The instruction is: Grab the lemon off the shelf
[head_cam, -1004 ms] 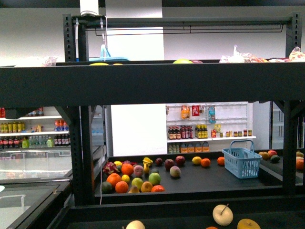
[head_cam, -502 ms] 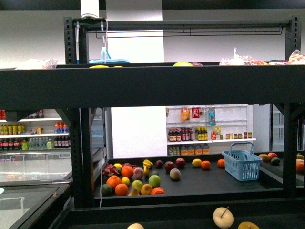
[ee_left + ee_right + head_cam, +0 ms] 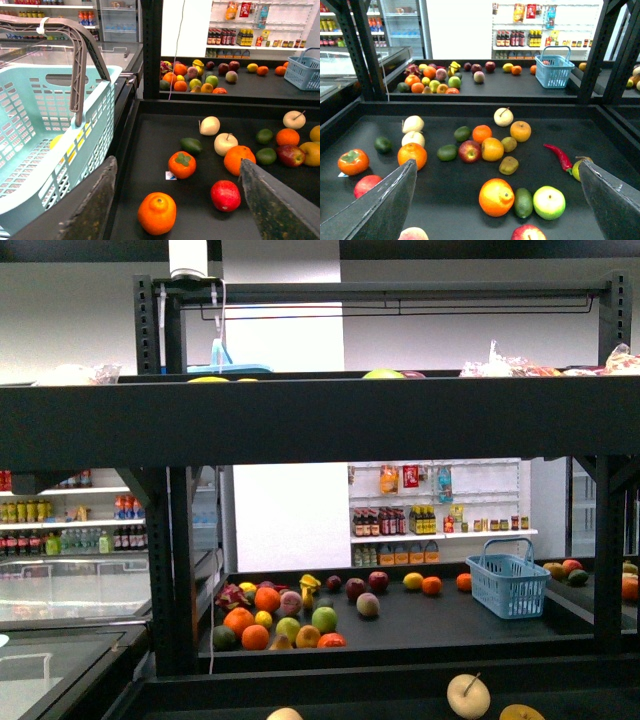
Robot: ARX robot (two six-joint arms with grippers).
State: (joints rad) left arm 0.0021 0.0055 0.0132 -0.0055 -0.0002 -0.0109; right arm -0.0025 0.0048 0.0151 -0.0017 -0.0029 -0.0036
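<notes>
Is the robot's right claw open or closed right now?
Open: the right claw shows its two fingers spread far apart, with nothing between them.

The near shelf (image 3: 470,200) holds loose fruit — a chilli (image 3: 560,156) lies toward its right side, a persimmon (image 3: 353,161) toward its left. A basket (image 3: 45,130) stands just left of this shelf. Behind, a farther deck (image 3: 440,625) carries a fruit pile (image 3: 280,615) at its left and a small basket (image 3: 508,578) at its right — what may be a lemon (image 3: 412,579) lies between them, near the back.
</notes>
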